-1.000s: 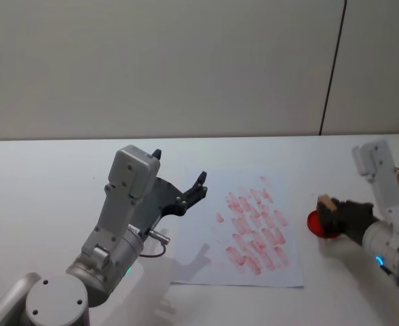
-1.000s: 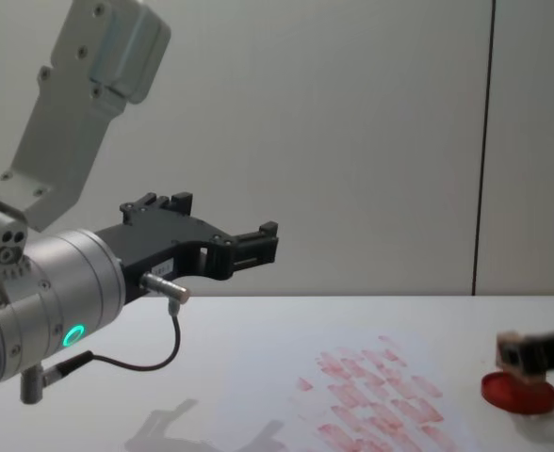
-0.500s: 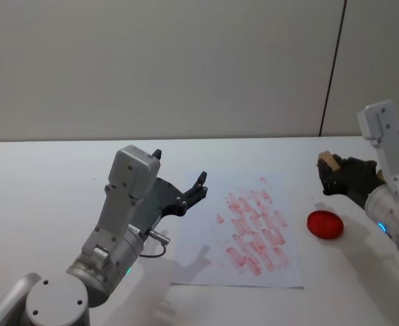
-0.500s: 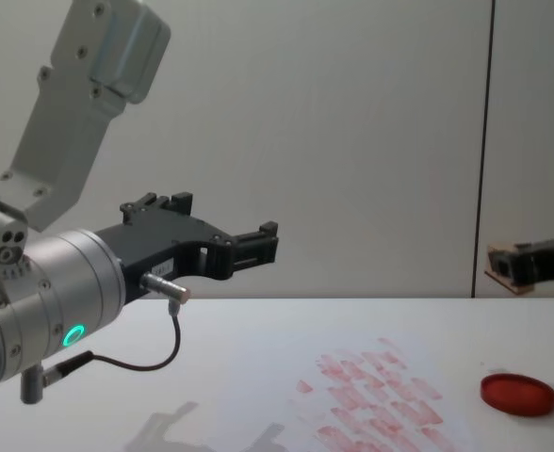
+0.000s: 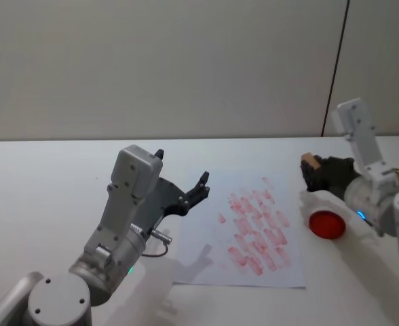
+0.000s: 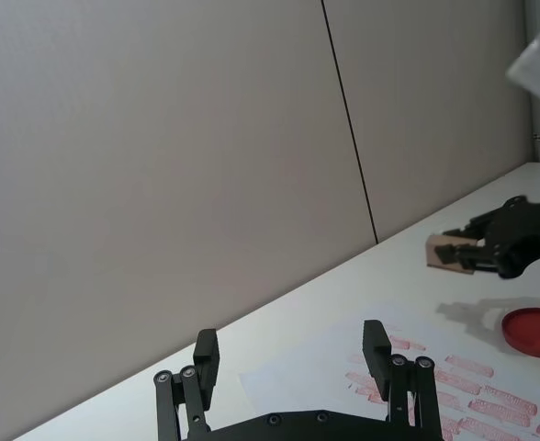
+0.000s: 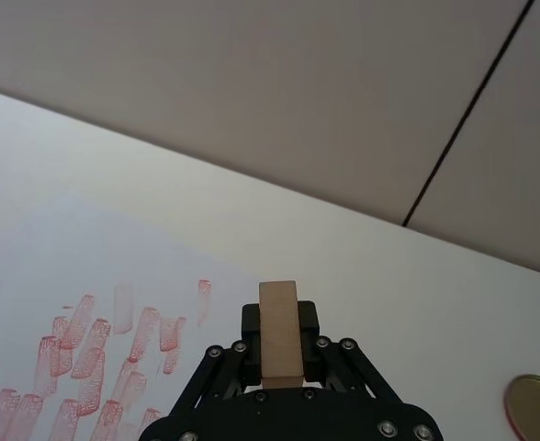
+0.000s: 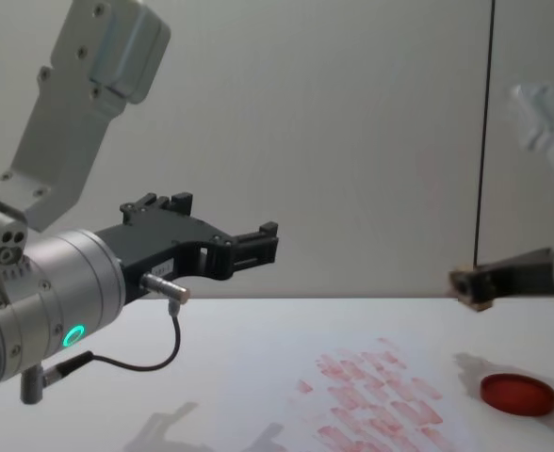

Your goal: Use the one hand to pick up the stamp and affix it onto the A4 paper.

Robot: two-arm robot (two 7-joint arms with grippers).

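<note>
Your right gripper, clamped on stamp, has lifted off red ink pad toward A4 paper; stamp airborne beside paper's right edge, likely inked; press next; left gripper parked, fingers wide.

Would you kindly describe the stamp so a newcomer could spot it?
On the white table lies the A4 paper covered in red marks, a red ink pad to its right. Between them, raised, the right gripper holds the stamp: a small pale wooden block.

The stamp is tan, ink pad red, A4 paper white, red-pink-marked.
</note>
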